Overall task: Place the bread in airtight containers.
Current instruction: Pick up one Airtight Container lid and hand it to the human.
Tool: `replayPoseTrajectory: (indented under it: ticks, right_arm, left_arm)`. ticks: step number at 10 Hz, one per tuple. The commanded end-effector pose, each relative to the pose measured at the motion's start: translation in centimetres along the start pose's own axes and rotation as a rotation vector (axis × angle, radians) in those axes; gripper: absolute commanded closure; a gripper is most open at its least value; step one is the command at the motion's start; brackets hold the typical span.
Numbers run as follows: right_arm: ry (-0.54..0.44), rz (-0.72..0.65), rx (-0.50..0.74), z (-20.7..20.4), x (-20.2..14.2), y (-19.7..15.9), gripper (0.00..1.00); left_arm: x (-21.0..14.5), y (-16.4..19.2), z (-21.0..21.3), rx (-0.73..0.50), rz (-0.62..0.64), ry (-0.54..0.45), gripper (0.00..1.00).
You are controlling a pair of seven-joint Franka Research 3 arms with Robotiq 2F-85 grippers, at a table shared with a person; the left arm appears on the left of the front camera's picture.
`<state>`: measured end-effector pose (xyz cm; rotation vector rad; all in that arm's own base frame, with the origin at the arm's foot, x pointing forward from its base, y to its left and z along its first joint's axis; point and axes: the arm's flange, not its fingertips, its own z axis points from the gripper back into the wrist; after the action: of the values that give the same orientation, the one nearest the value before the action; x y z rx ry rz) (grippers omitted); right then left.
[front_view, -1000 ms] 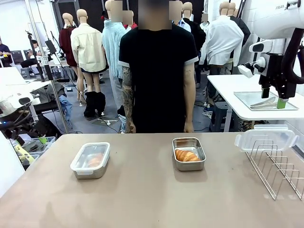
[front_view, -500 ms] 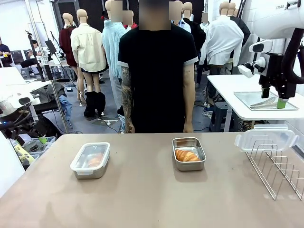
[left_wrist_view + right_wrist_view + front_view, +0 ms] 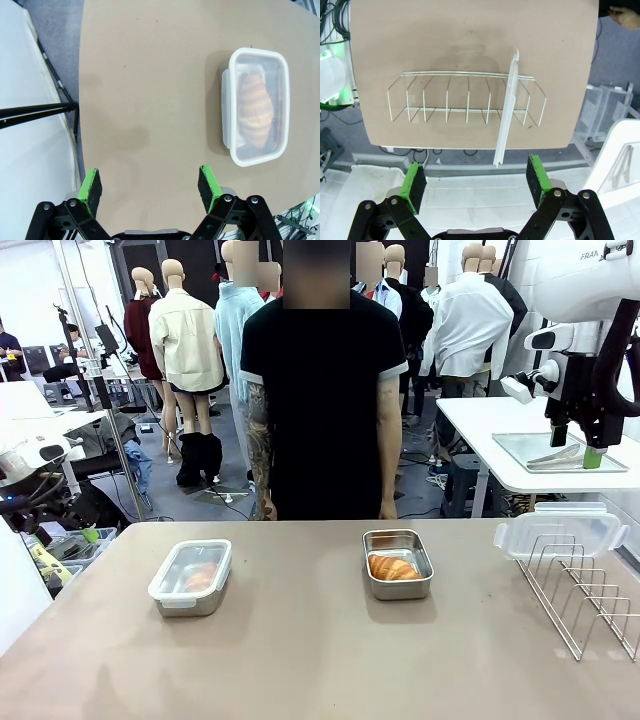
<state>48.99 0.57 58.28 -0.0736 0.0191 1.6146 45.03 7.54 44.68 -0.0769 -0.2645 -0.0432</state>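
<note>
While a person (image 3: pixel 322 390) stands opposite, a clear lid (image 3: pixel 560 531) stands in the wire rack (image 3: pixel 588 590).

Bright, even overhead light, soft faint shadows on the table (image 3: pixel 300 660), wide-angle bending in both wrist views.

Front view: fixed, low at the robot's edge of the worktop (image 3: pixel 320 660), facing across it to the person (image 3: pixel 322 400) standing at the far side.

Left wrist view: high, looking straight down past the left hand (image 3: pixel 150 184) at the worktop's corner; shares the lidded tin (image 3: pixel 256 106) with the front view.

Right wrist view: high above the worktop's edge, looking down past the right hand (image 3: pixel 477 184); shares the wire rack (image 3: pixel 466 97) and the clear lid (image 3: pixel 506 116) standing in it.
</note>
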Motion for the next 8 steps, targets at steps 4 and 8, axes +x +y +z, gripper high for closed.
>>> replayPoseTrajectory:
  ticks: [4,8]
  right_arm:
    - [0.002,-0.002,0.000,0.0,0.0,0.0,0.00]
    - [0.016,-0.074,-0.010,-1.7,0.0,-0.2,0.00]
  left_arm:
    - [-0.2,0.1,0.1,0.014,0.012,-0.002,0.00]
    - [-0.2,0.1,0.1,0.014,0.012,-0.002,0.00]
